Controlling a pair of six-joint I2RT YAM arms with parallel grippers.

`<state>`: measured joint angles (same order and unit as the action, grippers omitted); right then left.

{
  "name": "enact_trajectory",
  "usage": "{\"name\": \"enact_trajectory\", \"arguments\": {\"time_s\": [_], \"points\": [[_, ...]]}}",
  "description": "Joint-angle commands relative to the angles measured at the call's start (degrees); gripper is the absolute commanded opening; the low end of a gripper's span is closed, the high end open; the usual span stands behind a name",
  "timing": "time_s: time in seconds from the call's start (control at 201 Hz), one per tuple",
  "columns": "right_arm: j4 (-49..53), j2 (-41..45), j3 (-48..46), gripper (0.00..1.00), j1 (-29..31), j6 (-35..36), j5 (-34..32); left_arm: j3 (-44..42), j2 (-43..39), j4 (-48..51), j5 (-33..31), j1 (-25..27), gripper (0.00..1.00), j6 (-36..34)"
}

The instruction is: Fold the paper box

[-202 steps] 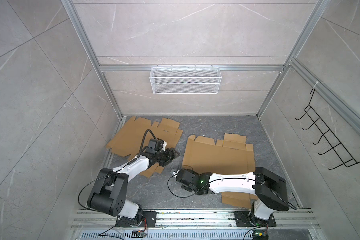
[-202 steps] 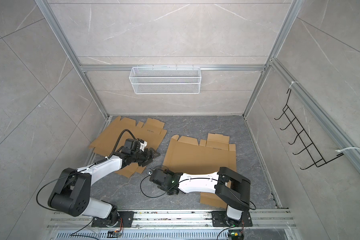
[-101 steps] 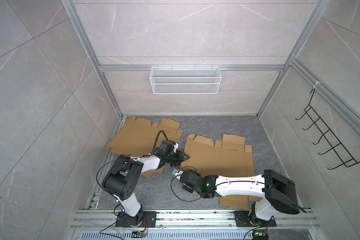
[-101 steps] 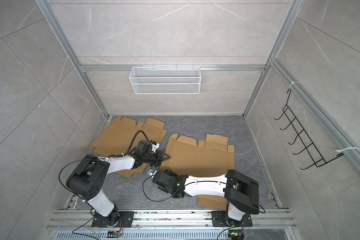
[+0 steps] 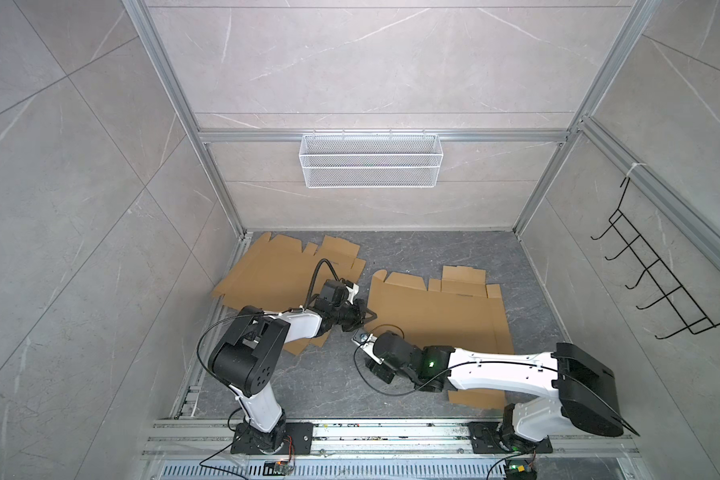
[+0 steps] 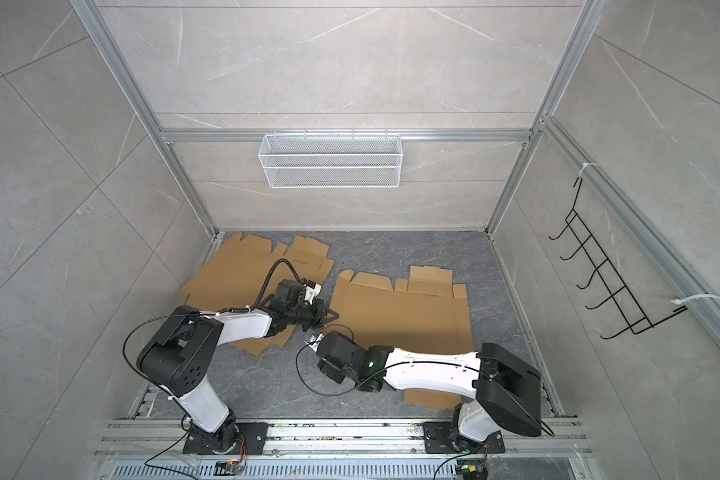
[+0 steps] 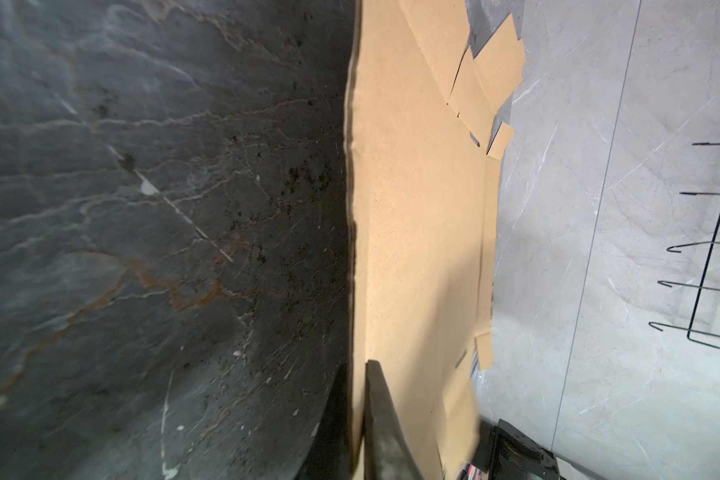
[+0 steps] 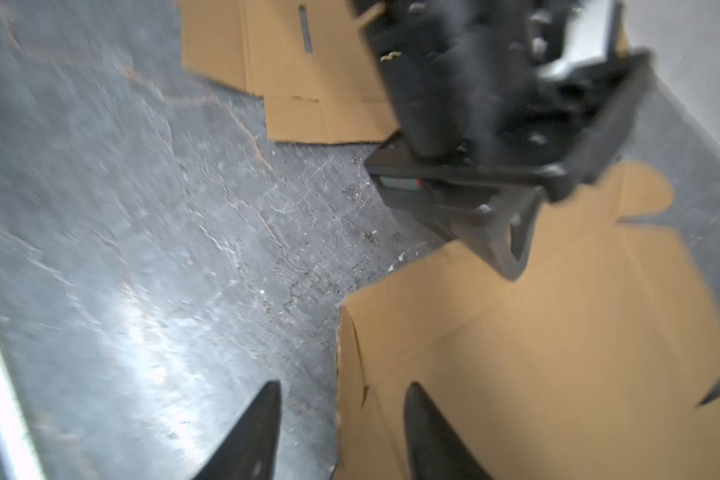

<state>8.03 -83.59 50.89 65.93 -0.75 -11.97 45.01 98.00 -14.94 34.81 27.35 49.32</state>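
Observation:
The paper box (image 5: 437, 316) (image 6: 404, 316) is a flat brown cardboard blank on the dark floor, right of centre in both top views. My left gripper (image 5: 371, 316) (image 6: 333, 314) (image 7: 356, 370) is shut on the blank's left edge (image 7: 354, 249), one finger above the sheet and one below. It also shows in the right wrist view as the left gripper (image 8: 512, 257) pinching that edge. My right gripper (image 5: 357, 337) (image 6: 308, 337) (image 8: 342, 385) stands open just nearer the front. The blank's near corner (image 8: 350, 316) lies between its fingers, which do not touch it.
A second flat cardboard blank (image 5: 275, 270) (image 6: 246, 270) lies at the back left, partly under the left arm. A cardboard piece (image 5: 479, 399) sticks out beneath the right arm. A wire basket (image 5: 371, 160) hangs on the back wall, a black hook rack (image 5: 661, 282) on the right wall.
The left gripper has swung right from the left-hand cardboard to the paper box's edge and shut on it. The right gripper, shut before, has opened at the near corner.

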Motion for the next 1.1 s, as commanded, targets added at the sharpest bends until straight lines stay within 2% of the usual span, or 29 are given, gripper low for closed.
{"name": "enact_trajectory", "arguments": {"time_s": [0.0, 0.095, 0.154, 0.319, 0.433, 0.503, 0.662, 0.826, 0.936, 1.0, 1.09], "points": [[5.57, 6.15, 0.22, 0.64, -6.3, -6.37, 14.92, 1.24, -5.5, 1.68, -0.64, -2.02, 0.03, -1.9], [6.06, 11.23, -1.26, 0.71, -13.63, -12.35, 23.88, 0.18, -8.87, 3.22, -0.69, -4.12, 0.0, -2.82], [8.35, 13.31, -1.01, 0.73, -18.85, -15.63, 25.67, -0.17, -11.36, 6.26, -0.71, -5.06, 0.0, -4.56], [18.75, 14.43, 0.6, 0.75, -35.03, -23.1, 23.66, -3.18, -19.82, 13.5, -0.22, -8.73, 0.0, -7.94], [24.15, 11.83, 0.46, 0.78, -47.11, -24.43, 22.41, -4.05, -23.29, 21.45, -0.37, -12.08, 0.0, -12.67], [25.99, 8.46, 1.15, 0.8, -52.37, -23.67, 22.08, -5.28, -24.22, 24.42, -1.17, -13.93, 0.0, -14.48], [24.47, -0.02, 0.91, 0.84, -58.25, -21.82, 20.74, -6.73, -25.11, 25.49, -4.03, -14.33, 0.0, -13.77], [20.81, -8.82, 3.13, 0.86, -58.81, -18.89, 23.52, -8.28, -24.41, 24.89, -5.57, -14.33, 0.0, -12.7], [20.11, -11.54, 3.75, 0.87, -59.0, -17.09, 21.97, -8.37, -24.42, 25.98, -6.57, -14.28, 0.0, -12.82], [20.28, -12.69, 4.1, 0.85, -59.16, -16.23, 22.83, -8.87, -24.93, 26.01, -6.98, -14.32, 0.0, -12.61], [18.76, -12.33, 3.56, 0.78, -59.16, -15.65, 28.38, -9.56, -25.3, 25.58, -7.37, -14.34, 0.0, -12.07]]}}
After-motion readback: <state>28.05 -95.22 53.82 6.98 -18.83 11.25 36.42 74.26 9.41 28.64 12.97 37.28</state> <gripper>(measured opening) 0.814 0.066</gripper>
